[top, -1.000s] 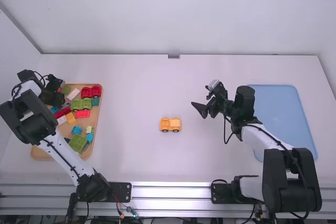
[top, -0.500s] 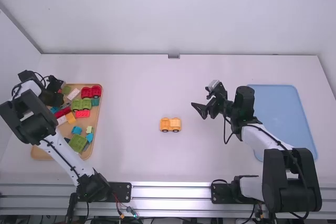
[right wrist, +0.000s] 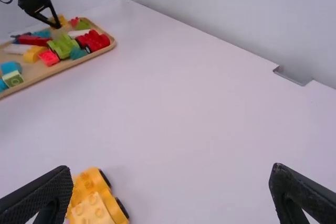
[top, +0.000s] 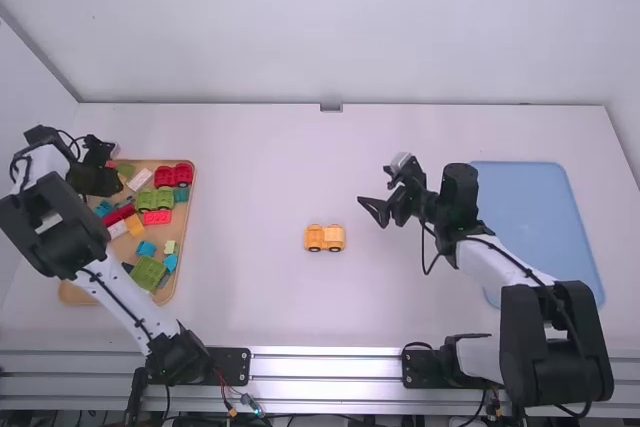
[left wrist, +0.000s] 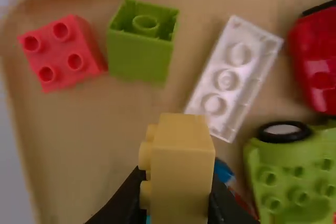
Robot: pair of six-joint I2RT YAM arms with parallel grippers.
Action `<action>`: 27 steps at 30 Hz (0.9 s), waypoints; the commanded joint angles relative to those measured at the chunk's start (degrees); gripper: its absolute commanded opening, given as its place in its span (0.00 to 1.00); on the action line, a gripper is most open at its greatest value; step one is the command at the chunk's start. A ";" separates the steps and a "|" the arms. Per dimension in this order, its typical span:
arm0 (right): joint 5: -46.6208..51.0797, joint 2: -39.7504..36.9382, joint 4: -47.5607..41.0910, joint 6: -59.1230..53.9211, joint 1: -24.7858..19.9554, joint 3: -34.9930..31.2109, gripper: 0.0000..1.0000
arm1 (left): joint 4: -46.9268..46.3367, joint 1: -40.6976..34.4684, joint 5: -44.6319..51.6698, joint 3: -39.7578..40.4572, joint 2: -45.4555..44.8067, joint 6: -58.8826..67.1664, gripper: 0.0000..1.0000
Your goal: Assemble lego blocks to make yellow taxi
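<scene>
The left gripper (top: pixel 98 180) is over the far left part of the wooden tray. In the left wrist view that gripper (left wrist: pixel 176 203) is shut on a yellow block (left wrist: pixel 181 166), held above the tray with its studs facing sideways. A yellow car base (top: pixel 324 238) with black wheels stands on the middle of the table; the right wrist view shows this yellow car base (right wrist: pixel 90 195) too. To its right and farther from the camera, the right gripper (top: pixel 379 192) is open over the table. Its fingers stand wide apart in the right wrist view, where the gripper (right wrist: pixel 172 182) holds nothing.
The wooden tray (top: pixel 186 219) holds several loose blocks, among them a red car base (top: pixel 174 175), a green car base (top: pixel 155 199) and a white block (left wrist: pixel 228 77). A blue mat (top: pixel 540 217) lies at the right, beside the right arm.
The left gripper has shifted slightly left and away from the camera over the tray. My right gripper has moved a little to the left. The yellow car base has stayed put.
</scene>
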 commanded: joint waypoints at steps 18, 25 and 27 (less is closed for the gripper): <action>-8.24 1.01 -6.60 19.02 0.74 14.49 1.00 | 29.53 -38.53 2.08 -47.32 -55.45 11.32 0.02; -22.58 8.15 -11.56 19.54 0.68 19.12 0.87 | 40.33 -60.63 -6.45 -57.48 -61.18 9.64 0.02; -24.44 9.55 -11.65 20.20 1.42 19.52 0.82 | 41.55 -64.02 -8.61 -57.92 -59.98 9.64 0.02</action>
